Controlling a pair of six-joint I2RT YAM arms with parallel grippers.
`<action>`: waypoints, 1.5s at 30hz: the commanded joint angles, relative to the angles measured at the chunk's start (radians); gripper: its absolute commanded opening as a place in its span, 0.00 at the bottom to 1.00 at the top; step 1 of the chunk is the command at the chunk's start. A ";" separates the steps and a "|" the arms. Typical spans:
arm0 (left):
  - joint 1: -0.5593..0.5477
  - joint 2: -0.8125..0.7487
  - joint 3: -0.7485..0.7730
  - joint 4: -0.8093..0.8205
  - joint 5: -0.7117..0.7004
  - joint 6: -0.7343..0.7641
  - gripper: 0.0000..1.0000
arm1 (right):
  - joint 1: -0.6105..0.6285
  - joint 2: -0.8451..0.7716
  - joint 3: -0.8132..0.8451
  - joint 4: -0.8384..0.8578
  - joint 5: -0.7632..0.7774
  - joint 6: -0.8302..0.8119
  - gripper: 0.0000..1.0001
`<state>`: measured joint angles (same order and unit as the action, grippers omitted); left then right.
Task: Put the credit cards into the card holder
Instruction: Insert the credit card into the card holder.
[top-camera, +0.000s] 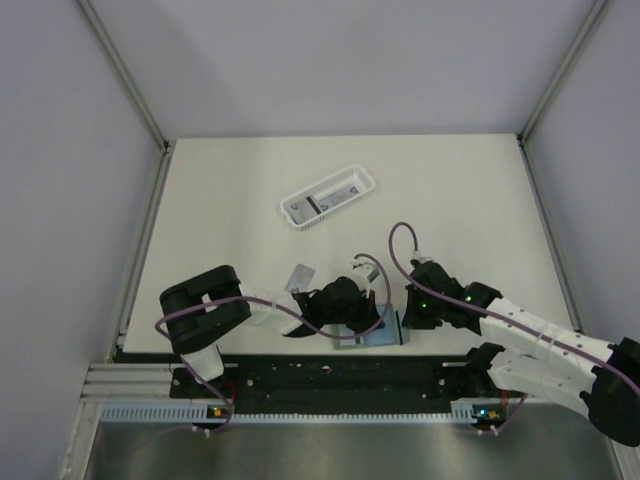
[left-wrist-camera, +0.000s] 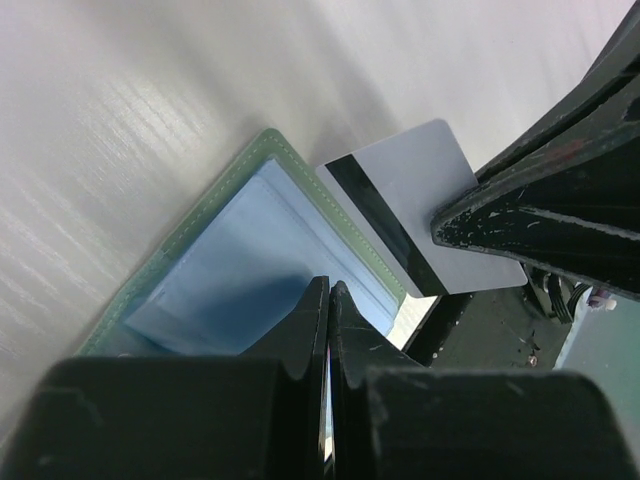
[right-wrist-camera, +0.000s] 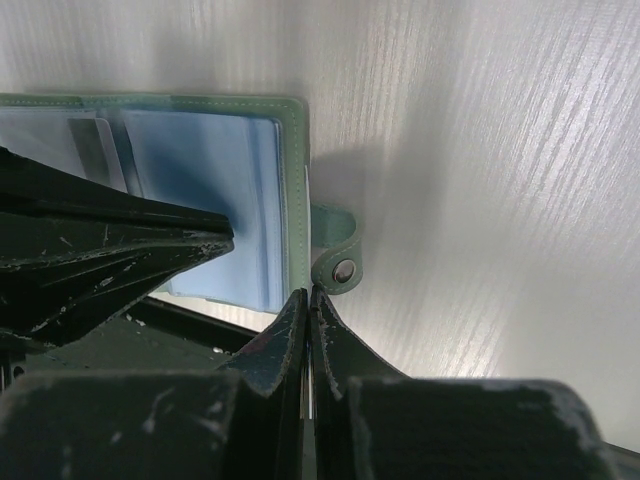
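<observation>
At card holder (left-wrist-camera: 238, 166), left pincer (left-wrist-camera: 328, 296), right pincer (right-wrist-camera: 309, 300) pressed together, credit card (left-wrist-camera: 425, 180) (left-wrist view).

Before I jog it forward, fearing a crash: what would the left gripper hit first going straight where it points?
Probably the open card holder, its pale blue inside just ahead of the shut left gripper; depth is unclear.

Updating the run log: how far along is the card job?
Done: the card holder lies open; whether any card is seated, I cannot tell. In hand: left gripper and right gripper, jaws shut, sit at it, one credit card by its edge. Left: a second card on the table, a third card in the white basket.
</observation>
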<state>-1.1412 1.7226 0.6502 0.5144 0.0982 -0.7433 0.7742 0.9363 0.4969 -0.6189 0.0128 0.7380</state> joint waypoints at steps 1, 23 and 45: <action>-0.005 0.022 0.046 -0.037 -0.001 -0.013 0.00 | -0.013 0.018 -0.027 0.015 0.013 0.001 0.00; -0.005 -0.030 -0.069 -0.198 -0.060 -0.060 0.00 | -0.016 0.018 -0.027 0.015 0.012 0.001 0.00; -0.003 -0.181 -0.179 -0.195 -0.137 -0.094 0.00 | -0.019 -0.068 -0.009 0.005 0.036 0.008 0.00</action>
<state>-1.1439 1.5505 0.5064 0.4110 0.0010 -0.8471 0.7689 0.9298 0.4728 -0.5842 0.0029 0.7448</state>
